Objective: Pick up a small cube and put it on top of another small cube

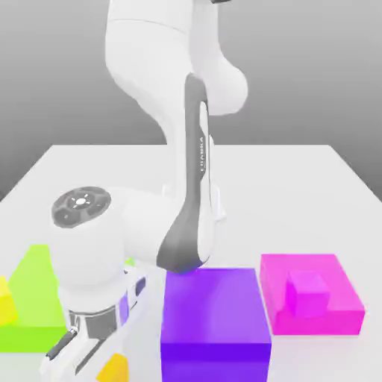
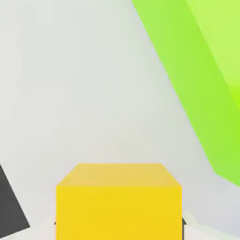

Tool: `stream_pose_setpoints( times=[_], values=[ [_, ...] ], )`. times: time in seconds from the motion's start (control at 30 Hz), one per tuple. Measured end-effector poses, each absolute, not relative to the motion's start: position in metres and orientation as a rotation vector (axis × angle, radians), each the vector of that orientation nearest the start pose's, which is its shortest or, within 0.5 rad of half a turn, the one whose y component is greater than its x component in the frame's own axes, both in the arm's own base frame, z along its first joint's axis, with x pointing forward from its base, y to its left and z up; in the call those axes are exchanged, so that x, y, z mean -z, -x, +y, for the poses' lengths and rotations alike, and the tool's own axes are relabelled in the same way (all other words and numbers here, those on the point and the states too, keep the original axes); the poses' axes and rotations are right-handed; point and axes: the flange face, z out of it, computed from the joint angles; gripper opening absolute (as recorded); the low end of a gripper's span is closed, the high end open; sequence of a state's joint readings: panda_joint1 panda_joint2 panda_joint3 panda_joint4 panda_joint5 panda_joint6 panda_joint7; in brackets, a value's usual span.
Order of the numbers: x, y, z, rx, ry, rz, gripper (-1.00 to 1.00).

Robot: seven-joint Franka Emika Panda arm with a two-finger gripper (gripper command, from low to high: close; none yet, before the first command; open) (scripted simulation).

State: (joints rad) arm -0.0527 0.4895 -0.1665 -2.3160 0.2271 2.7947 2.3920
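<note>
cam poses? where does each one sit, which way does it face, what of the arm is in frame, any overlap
Exterior view: off the arm, raised, facing it across the white table; sees the purple block, magenta block, green block. Arm links and the end effector show, low at the exterior view's left.
Hand view: on the hand, looking down at the table; a yellow cube sits close below, a dark finger at the edge.
Shared: the yellow cube, green block and table.
</note>
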Motion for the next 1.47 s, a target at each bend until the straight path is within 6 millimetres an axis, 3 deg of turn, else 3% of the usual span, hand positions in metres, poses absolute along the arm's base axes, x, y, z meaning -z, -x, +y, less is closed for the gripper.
stream_pose_setpoints(
  times=[0.17,0.37,0.5,0.8,1.07,1.17,1.33,1.37,1.47],
  values=[
    [-0.191,-0.502,-0.126,0.0,0.568,3.089,-1.0],
    [-0.216,-0.548,-0.11,-0.011,1.021,2.984,-1.0],
    [-0.234,-0.553,-0.065,-0.032,1.461,2.803,-1.0],
    [-0.272,-0.508,0.062,-0.065,2.418,2.037,-1.0],
    [-0.303,-0.432,0.172,-0.038,3.0,0.966,-1.0],
    [-0.309,-0.403,0.191,-0.012,3.081,0.624,-1.0],
    [-0.259,-0.395,0.194,-0.005,3.088,0.559,-1.0],
    [-0.25,-0.395,0.193,-0.003,3.089,0.56,1.0],
    [-0.25,-0.396,0.191,-0.003,3.088,0.568,1.0]
  ],
)
